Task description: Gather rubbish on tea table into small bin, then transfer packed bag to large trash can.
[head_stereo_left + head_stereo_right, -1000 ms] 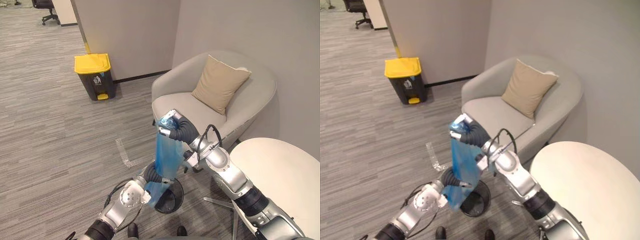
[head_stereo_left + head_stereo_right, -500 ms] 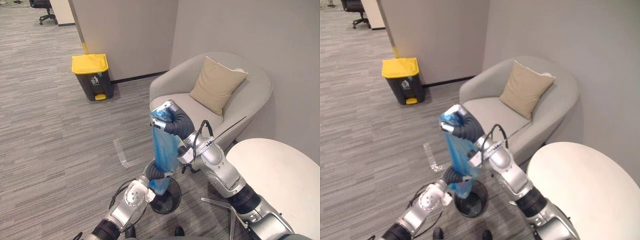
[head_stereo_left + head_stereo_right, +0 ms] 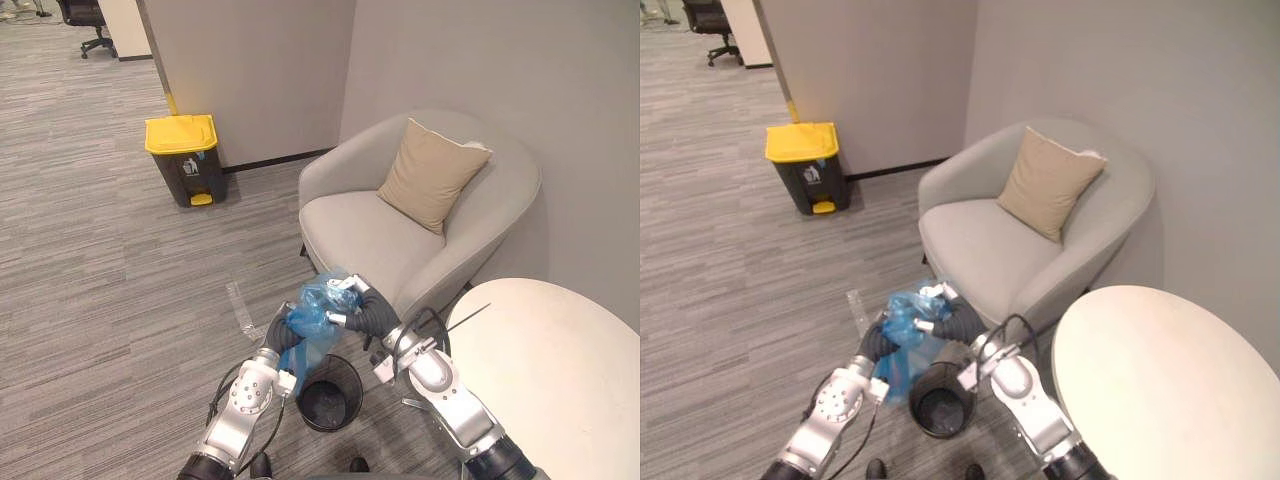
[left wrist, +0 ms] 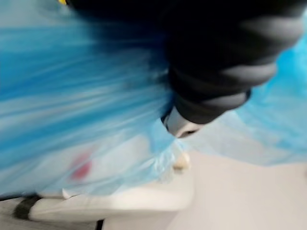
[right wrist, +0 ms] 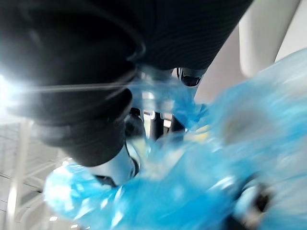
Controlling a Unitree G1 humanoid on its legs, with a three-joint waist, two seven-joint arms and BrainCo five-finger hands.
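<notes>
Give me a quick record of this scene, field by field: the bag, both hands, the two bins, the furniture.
bag: blue, bunched, out of the bin, held just above its rim
right hand: fingers opening on the bag's top
left hand: against the bag's left side, grip hidden
bin: small, black, on the floor beside the table
can: dark, yellow-topped, shut, against the wall
armchair: grey, with a tan cushion
table: round, white

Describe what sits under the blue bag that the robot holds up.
A small black bin stands on the floor below the blue bag. The bag's bottom covers part of its rim; its dark inside can be made out.
</notes>
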